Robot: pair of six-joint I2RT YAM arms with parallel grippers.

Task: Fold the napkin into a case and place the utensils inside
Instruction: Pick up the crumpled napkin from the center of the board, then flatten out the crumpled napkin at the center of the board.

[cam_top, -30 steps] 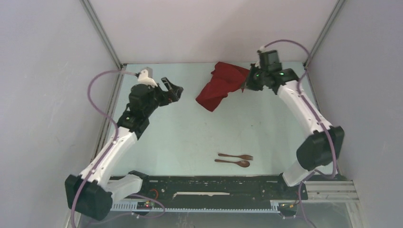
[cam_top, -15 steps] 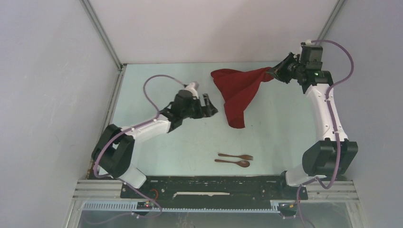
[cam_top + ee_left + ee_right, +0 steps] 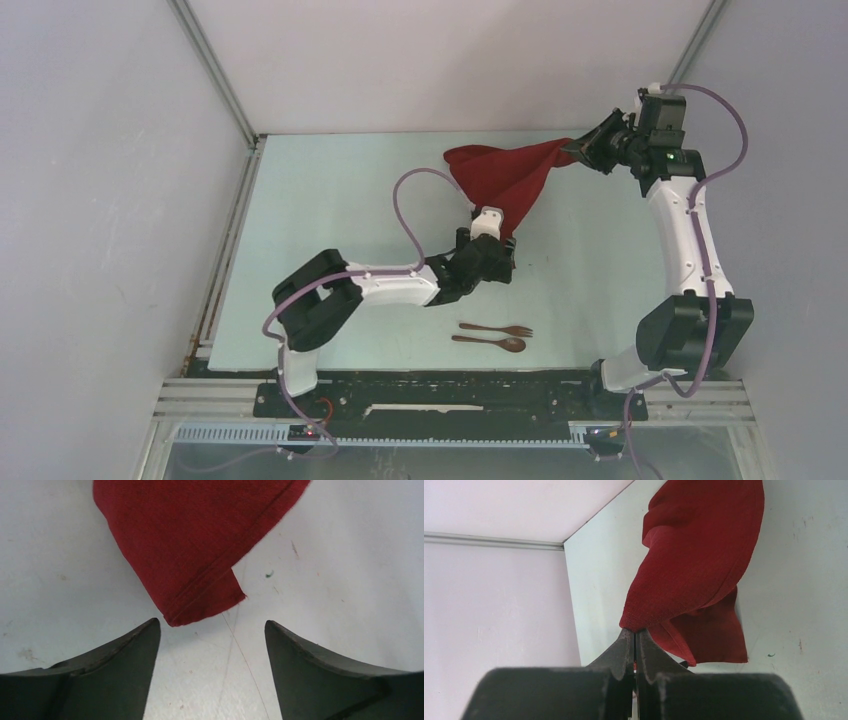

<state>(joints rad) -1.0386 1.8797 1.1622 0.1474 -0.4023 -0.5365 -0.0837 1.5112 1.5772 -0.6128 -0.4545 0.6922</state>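
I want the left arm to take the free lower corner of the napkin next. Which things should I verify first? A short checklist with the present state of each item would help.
1. Right end effector shut on a corner of the napkin: ok.
2. Left end effector open: ok, jaws wide apart.
3. Lower napkin corner inside the left jaws: not ok, it lies just ahead of them.
4. Napkin spread flat: not ok, it is bunched and folded over.
5. Fork and spoon apart from the napkin: ok.

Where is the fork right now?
In the top view, the fork lies near the front edge of the table, just beyond the spoon.
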